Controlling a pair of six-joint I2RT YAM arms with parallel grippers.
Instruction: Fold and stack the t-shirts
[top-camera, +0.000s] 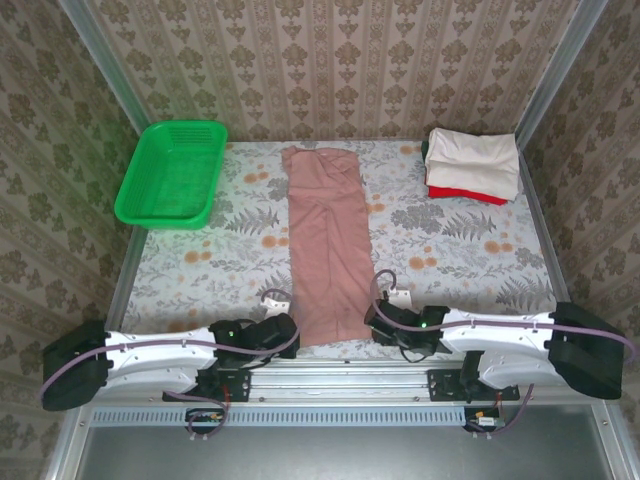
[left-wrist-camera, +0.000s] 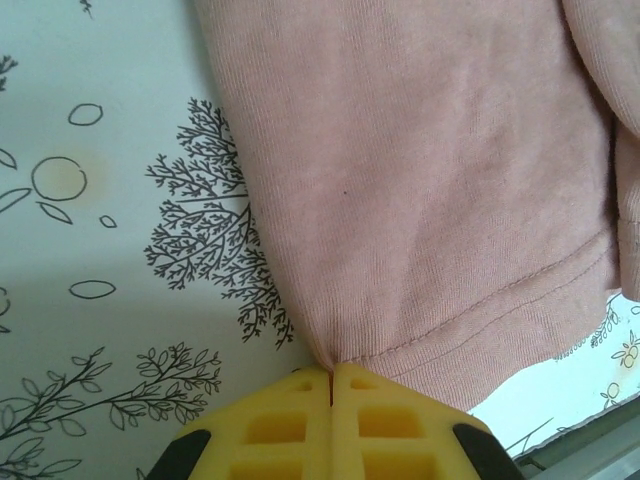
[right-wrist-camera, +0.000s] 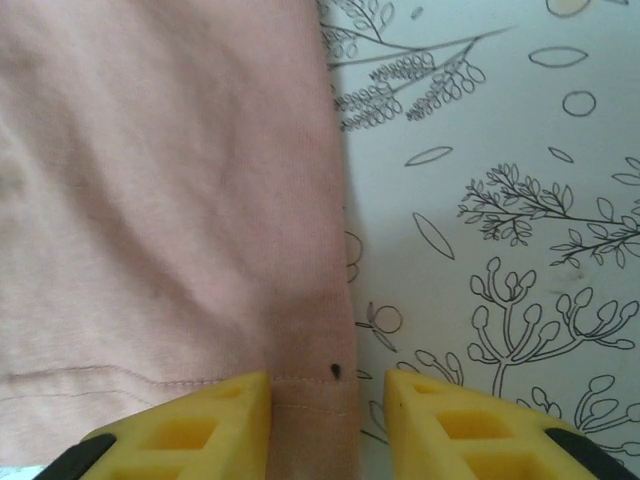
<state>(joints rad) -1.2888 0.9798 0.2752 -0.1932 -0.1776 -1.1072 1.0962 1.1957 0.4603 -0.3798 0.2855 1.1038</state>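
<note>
Soft, light and limp, the dusty-pink t-shirt (top-camera: 328, 245) is lying as a long strip just right of the green basket (top-camera: 172, 170), probably best taken by its near hem corners: the left claw (left-wrist-camera: 330, 385) is pinching one, while the right claw (right-wrist-camera: 328, 400) is straddling the other, spread.

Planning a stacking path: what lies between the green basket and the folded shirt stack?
In the top view, the dusty-pink t-shirt lies between the green basket and the folded stack; elsewhere just floral tablecloth.
</note>
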